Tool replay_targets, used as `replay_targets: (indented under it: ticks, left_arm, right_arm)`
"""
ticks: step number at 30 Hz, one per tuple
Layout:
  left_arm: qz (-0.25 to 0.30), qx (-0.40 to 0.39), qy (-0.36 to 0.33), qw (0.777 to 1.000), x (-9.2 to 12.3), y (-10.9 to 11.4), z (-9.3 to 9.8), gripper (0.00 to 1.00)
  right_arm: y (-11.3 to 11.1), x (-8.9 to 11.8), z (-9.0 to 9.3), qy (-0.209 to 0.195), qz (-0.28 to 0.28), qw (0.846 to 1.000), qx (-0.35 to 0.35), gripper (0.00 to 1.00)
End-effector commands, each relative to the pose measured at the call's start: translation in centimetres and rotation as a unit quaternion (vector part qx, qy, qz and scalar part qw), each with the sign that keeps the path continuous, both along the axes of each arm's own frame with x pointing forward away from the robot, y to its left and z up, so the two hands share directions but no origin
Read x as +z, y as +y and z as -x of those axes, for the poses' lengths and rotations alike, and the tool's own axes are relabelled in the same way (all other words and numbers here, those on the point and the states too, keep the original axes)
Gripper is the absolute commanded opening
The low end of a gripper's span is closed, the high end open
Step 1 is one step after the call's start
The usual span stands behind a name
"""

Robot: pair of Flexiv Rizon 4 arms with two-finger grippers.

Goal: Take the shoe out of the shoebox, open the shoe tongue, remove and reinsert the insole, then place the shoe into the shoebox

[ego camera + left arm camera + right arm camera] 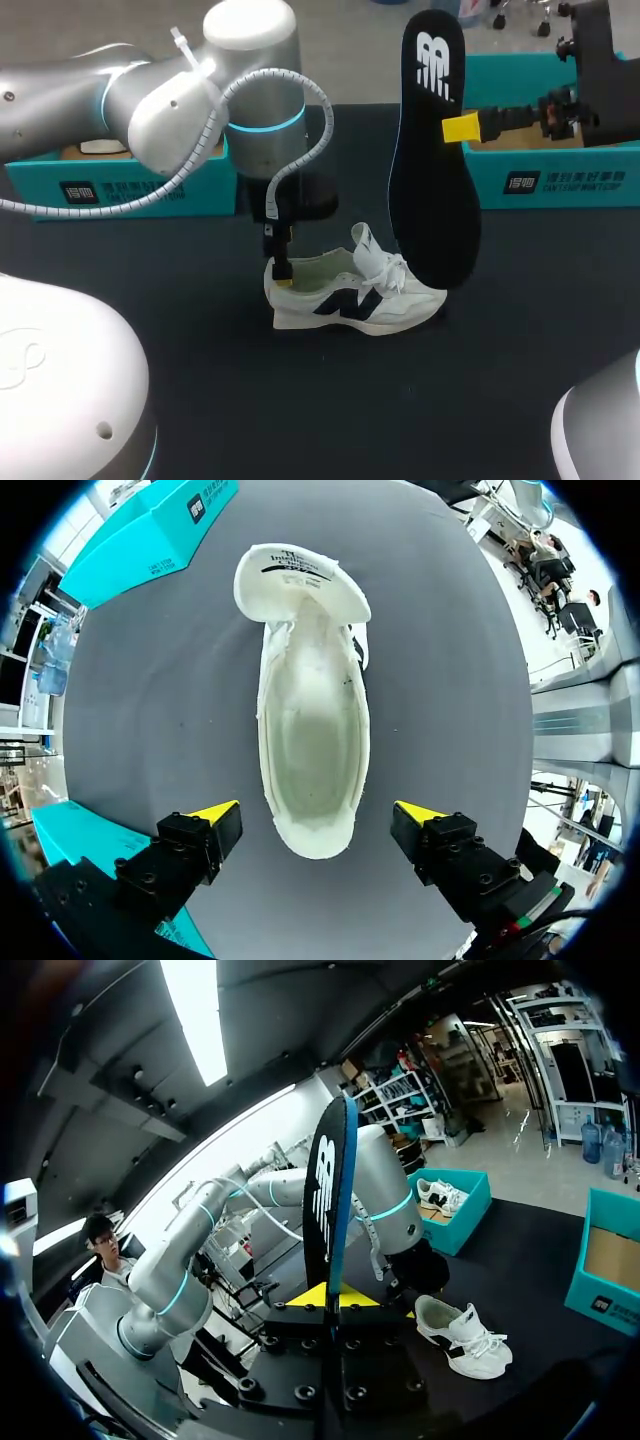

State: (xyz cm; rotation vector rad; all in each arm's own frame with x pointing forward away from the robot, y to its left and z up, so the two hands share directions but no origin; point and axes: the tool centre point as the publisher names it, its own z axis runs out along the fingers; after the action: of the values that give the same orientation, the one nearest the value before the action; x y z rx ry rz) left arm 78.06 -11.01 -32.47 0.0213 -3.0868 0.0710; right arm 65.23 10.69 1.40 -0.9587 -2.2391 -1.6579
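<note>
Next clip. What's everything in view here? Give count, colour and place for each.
shoe: one, white with dark logo, on its sole mid-table, tongue folded forward
insole: one, black, held upright above the table
boxes: two, teal, at the table's back, one left, one right
second shoe: one, white, inside the left of the boxes
table: one, black
left claw: open, one finger on each side of the shoe's heel, not touching it
right claw: shut on the insole

left shoebox (35,185) partly behind left arm (200,90)
</note>
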Motion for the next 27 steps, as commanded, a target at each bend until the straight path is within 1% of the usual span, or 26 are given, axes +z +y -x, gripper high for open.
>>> replay_targets:
  ticks: [1,6,8,10,12,18,22,27]
  left_arm:
    - [-0.005,0.001,-0.012,1.000,-0.5,-0.6,-0.4,1.00]
    - [0.013,-0.014,-0.021,1.000,-1.1,-1.7,-1.7,1.00]
    - [0.012,-0.013,-0.022,1.000,-1.3,-2.3,-2.3,1.00]
    - [0.032,-0.028,-0.012,0.999,-1.4,-2.9,-3.0,1.00]
    - [0.026,-0.025,-0.023,0.999,-1.5,-3.4,-3.6,1.00]
    - [0.029,-0.035,-0.022,0.999,-2.4,-5.4,-5.3,1.00]
    - [0.029,-0.057,-0.020,0.998,-3.0,-7.0,-5.3,1.00]
    - [0.031,-0.064,-0.017,0.997,-4.0,-8.5,-5.0,1.00]
  right_arm:
    - [0.3,0.1,-0.3,0.001,0.001,1.000,0.001,0.00]
    - [0.3,0.1,-0.3,0.001,0.001,1.000,0.001,0.00]
    - [0.3,0.1,-0.3,0.001,0.001,1.000,0.001,0.00]
    - [0.3,0.1,-0.3,0.001,0.001,1.000,0.001,0.00]
    - [0.3,0.1,-0.3,0.001,0.001,1.000,0.001,0.00]
    - [0.3,0.1,-0.3,0.001,0.001,1.000,0.001,0.00]
    - [0.3,0.1,-0.3,0.001,0.001,1.000,0.001,0.00]
    - [0.3,0.1,-0.3,0.001,0.001,1.000,0.001,0.00]
